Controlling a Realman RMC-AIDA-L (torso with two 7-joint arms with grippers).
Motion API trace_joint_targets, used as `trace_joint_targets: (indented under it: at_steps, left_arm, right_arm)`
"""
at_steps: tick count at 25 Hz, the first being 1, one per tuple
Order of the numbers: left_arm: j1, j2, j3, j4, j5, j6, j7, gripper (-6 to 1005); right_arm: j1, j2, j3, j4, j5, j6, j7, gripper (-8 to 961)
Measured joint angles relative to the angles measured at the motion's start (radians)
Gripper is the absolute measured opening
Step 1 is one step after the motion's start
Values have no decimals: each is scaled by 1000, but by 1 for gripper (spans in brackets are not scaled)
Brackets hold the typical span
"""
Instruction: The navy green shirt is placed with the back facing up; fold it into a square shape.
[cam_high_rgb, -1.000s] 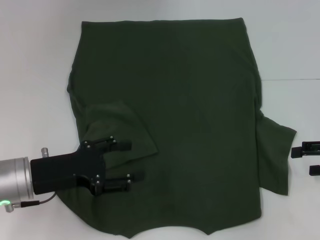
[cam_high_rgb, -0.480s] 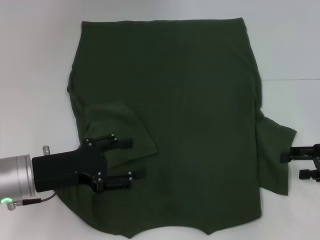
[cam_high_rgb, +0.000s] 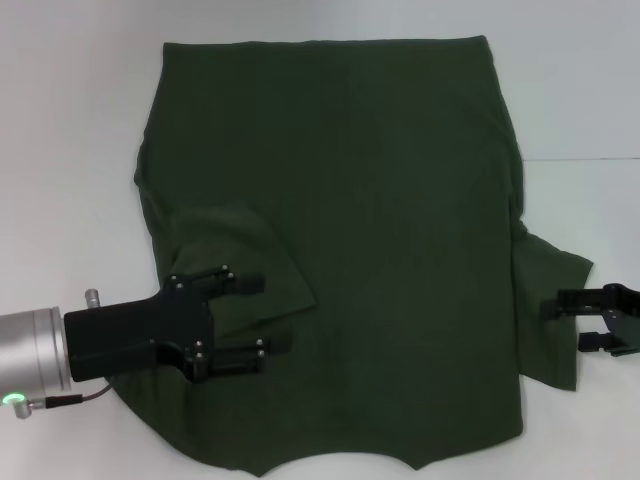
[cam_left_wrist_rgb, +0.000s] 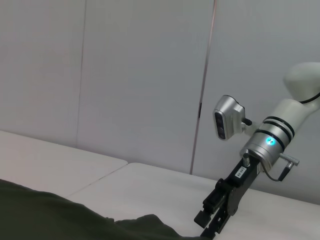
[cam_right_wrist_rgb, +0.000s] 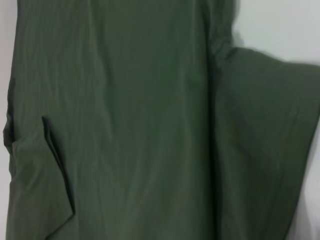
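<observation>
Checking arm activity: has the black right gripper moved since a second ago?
Yes. The right gripper has come inward, now over the dark olive-green shirt's right sleeve.

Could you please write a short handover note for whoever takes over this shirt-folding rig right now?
Left gripper: open, low over the left sleeve, which is already folded inward onto the shirt body.
Right gripper: open, at the outer edge of the right sleeve, holding nothing.
Navy green shirt: spread flat on the white table, hem on the far side, collar nearest the robot.
Done: left sleeve turned in.
Left: fold in the right sleeve, which lies spread outward, then fold the body into a square.
</observation>
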Motion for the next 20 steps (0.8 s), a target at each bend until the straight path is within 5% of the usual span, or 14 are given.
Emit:
trace_joint_targets:
  at_steps: [20]
  left_arm:
    - [-10, 4, -6, -1, -11, 0, -1, 817]
  right_arm:
    - [15, 22, -15, 4, 2, 38, 9, 812]
